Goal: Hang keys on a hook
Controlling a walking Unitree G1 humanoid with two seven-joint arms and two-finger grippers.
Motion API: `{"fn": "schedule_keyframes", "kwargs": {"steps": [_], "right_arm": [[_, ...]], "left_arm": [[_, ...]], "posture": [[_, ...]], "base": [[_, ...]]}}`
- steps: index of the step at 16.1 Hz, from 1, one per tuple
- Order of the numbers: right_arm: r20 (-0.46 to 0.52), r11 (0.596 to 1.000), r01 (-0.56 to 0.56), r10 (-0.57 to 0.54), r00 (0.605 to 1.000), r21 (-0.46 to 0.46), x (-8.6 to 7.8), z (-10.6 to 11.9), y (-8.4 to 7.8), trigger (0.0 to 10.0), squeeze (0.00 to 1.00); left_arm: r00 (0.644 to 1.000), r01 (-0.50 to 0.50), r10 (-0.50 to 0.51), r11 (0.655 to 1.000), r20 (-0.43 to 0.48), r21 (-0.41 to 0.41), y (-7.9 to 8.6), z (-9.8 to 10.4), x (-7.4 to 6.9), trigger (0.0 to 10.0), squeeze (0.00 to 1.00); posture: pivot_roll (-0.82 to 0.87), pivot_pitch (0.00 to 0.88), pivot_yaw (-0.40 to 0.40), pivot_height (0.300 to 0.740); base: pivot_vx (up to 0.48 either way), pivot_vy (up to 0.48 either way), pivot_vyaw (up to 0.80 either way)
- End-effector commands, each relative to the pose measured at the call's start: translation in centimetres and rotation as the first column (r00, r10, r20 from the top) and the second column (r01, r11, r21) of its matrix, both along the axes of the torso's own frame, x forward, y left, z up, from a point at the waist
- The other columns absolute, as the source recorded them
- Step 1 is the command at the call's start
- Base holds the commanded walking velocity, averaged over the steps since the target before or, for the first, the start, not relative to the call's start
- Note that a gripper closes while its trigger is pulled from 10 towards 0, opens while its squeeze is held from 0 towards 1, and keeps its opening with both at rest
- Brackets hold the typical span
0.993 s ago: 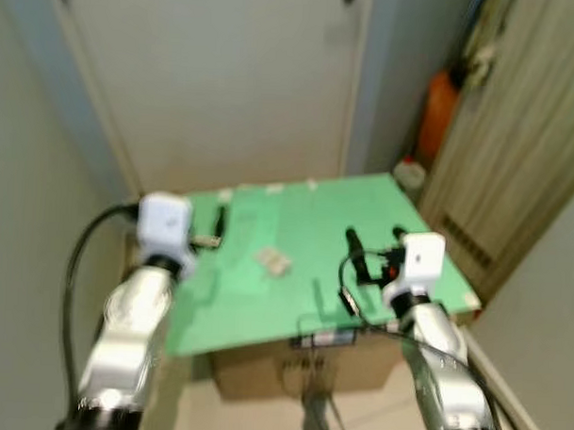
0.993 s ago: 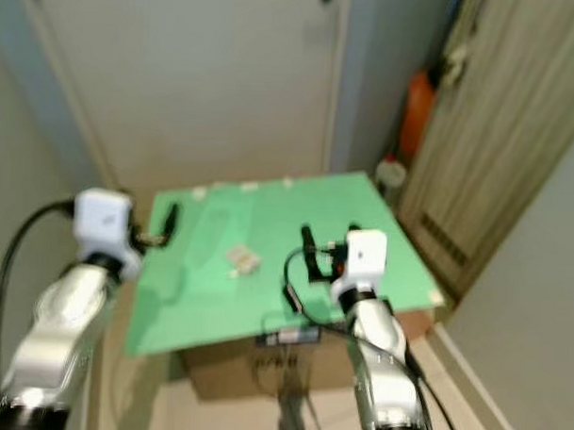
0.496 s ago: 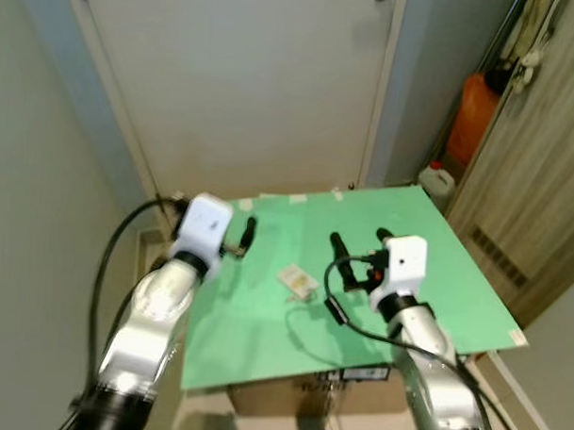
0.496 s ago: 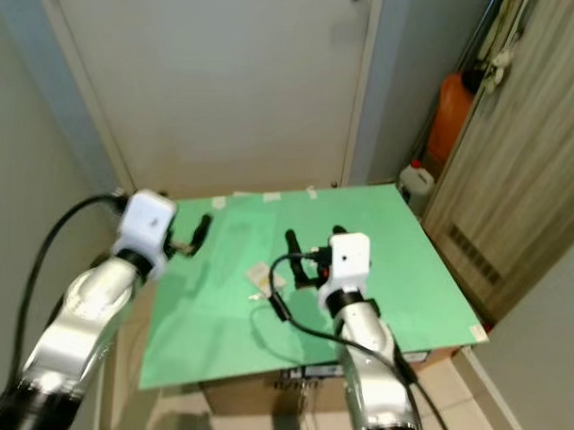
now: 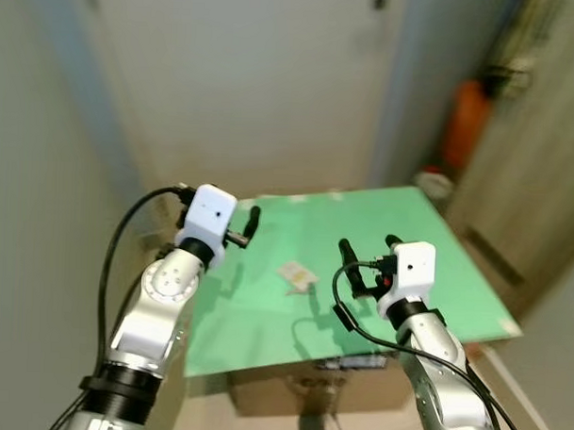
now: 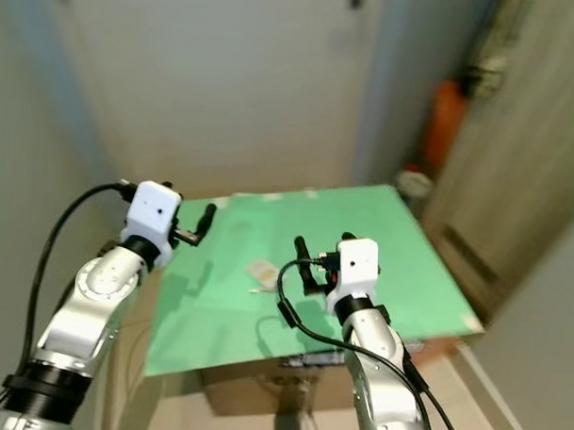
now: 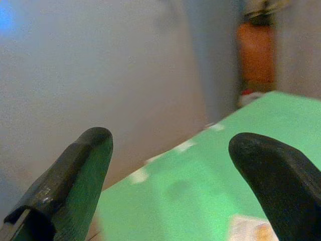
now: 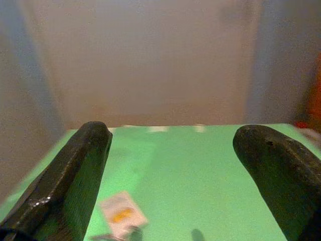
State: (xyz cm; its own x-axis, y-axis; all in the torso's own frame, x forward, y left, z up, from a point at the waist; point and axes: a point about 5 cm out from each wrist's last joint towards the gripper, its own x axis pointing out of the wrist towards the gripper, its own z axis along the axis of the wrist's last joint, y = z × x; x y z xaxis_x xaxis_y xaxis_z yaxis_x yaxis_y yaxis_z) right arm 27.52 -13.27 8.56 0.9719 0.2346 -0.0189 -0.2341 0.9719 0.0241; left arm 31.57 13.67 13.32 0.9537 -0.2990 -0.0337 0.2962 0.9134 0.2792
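The keys (image 5: 297,275) are lying on the green desk (image 5: 455,277), roughly at its middle and a little toward the robot's left; what we are seeing is a pale tag with an orange mark (image 8: 122,215) and a small dark bit at its near end, too blurred for us to make out a ring or blades. Nothing is gripping them yet, so we are judging the step in hand to be the pick-up.

The right gripper (image 5: 369,257) is hovering above the desk at about 4 o'clock from the keys, near but apart, its fingers (image 8: 75,175) spread wide and empty. In its wrist view the tag is sitting low and close to one finger, not centred in the gap. The left gripper (image 5: 245,225) is hanging over the desk's far left part, at about 10 o'clock from the keys, fingers (image 7: 75,175) also wide and empty.

To do this well, we are thinking the right gripper should first be shifting sideways until the tag is lying midway between its fingers, then coming down low, since the thing is flat and thin and will likely be sliding on the smooth top if it is nudged by one finger. Closing on the tag's thicker end seems safest.

Beyond the desk a pale door (image 5: 245,72) is standing, with an orange container (image 5: 465,122) at about 2 o'clock. We cannot make out a hook here.
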Motion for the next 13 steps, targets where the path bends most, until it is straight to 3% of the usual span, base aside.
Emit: {"fn": "schedule_keyframes", "kwargs": {"steps": [1, 6, 10, 11, 13], "right_arm": [[0.004, 1.0, 0.014, -0.014, 1.0, -0.01, 0.1, 0.3, -0.2, 10.0, 0.0], [-0.015, 1.0, -0.009, 0.009, 1.0, -0.012, 0.1, 0.2, 0.1, 10.0, 0.0], [-0.025, 0.999, -0.039, 0.039, 0.999, -0.022, 0.4, 0.1, 0.4, 10.0, 0.0], [-0.026, 0.998, -0.046, 0.045, 0.999, -0.03, 0.7, 0.3, 0.4, 10.0, 0.0], [-0.016, 0.995, -0.084, 0.083, 0.996, -0.047, 1.5, 1.0, 0.6, 10.0, 0.0]], "left_arm": [[1.0, 0.014, -0.014, 1.0, -0.015, 0.007, -0.4, -0.4, -0.1, 10.0, 0.0], [0.999, -0.046, 0.045, 0.997, -0.015, -0.064, -0.1, -0.7, -0.6, 10.0, 0.0], [0.997, -0.077, 0.076, 0.994, -0.014, -0.072, 0.5, -0.8, -0.9, 10.0, 0.0], [0.994, -0.105, 0.102, 0.987, -0.029, -0.12, 0.8, -0.8, -1.0, 10.0, 0.0], [0.99, -0.137, 0.135, 0.984, -0.032, -0.111, 1.5, -1.0, -1.5, 10.0, 0.0]], "posture": [[-0.08, 0.004, 0.061, 0.74], [-0.07, 0.008, 0.046, 0.74], [-0.04, 0.006, 0.025, 0.74], [-0.03, 0.007, 0.012, 0.74], [-0.01, 0.011, -0.005, 0.74]], "base": [[0.0, 0.0, 0.0], [0.368, 0.0, 0.0], [0.472, 0.0, 0.0], [0.0, 0.0, 0.0], [0.0, 0.0, 0.0]]}}
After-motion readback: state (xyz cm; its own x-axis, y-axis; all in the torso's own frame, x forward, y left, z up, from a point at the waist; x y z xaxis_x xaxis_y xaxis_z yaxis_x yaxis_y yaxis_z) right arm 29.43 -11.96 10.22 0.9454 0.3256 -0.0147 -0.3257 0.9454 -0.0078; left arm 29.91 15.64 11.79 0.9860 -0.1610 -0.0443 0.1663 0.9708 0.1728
